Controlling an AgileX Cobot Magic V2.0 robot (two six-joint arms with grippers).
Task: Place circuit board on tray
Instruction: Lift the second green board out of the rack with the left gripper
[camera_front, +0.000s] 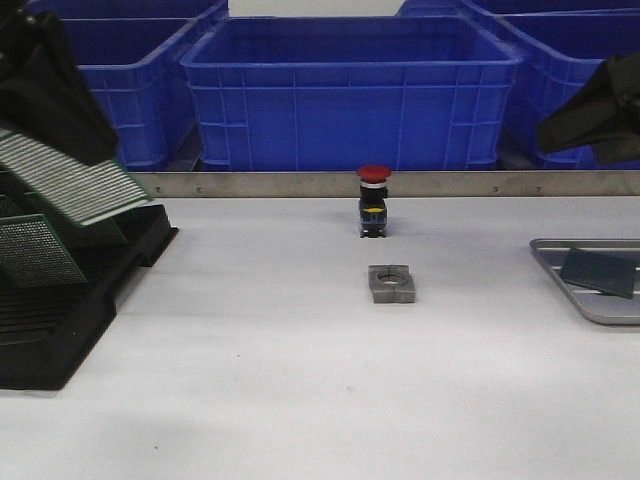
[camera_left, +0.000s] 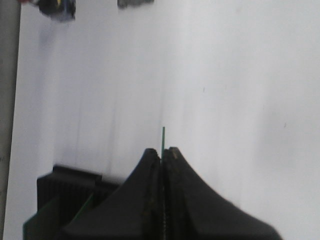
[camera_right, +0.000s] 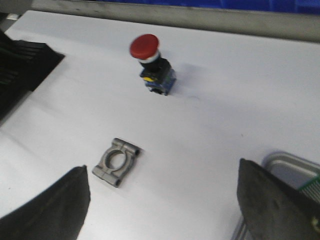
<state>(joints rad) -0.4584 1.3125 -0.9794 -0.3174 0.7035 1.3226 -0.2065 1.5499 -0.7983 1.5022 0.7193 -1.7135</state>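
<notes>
1. The left gripper (camera_left: 162, 156) is pinched tight on a thin green circuit board (camera_front: 75, 182), holding it tilted in the air above the black slotted rack (camera_front: 60, 320).
2. The right gripper (camera_right: 162, 200) hangs with its fingers spread wide, holding nothing.
3. The metal tray (camera_front: 560, 268) lies at the table's right edge with a dark board (camera_front: 598, 271) on it.
4. A red-capped push button (camera_front: 373, 200) and a grey metal clamp block (camera_front: 391, 283) sit mid-table.
</notes>
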